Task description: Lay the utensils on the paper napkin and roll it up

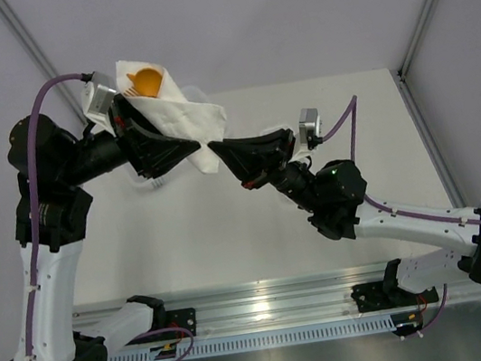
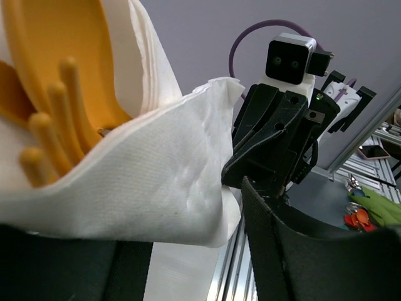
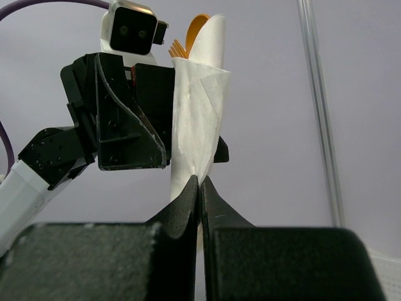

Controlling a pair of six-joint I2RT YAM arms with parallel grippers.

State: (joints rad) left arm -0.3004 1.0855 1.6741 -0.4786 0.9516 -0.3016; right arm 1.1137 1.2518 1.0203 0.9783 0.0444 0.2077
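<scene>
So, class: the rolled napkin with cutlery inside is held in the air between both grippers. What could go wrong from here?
1. The right gripper pinches only the pointed end of the paper napkin; thin paper could tear or slip free.
2. The spoon and fork poke from the open end; tilting the roll could spill them.
3. The left gripper straddles the roll, grip unclear; the roll may loosen.
</scene>
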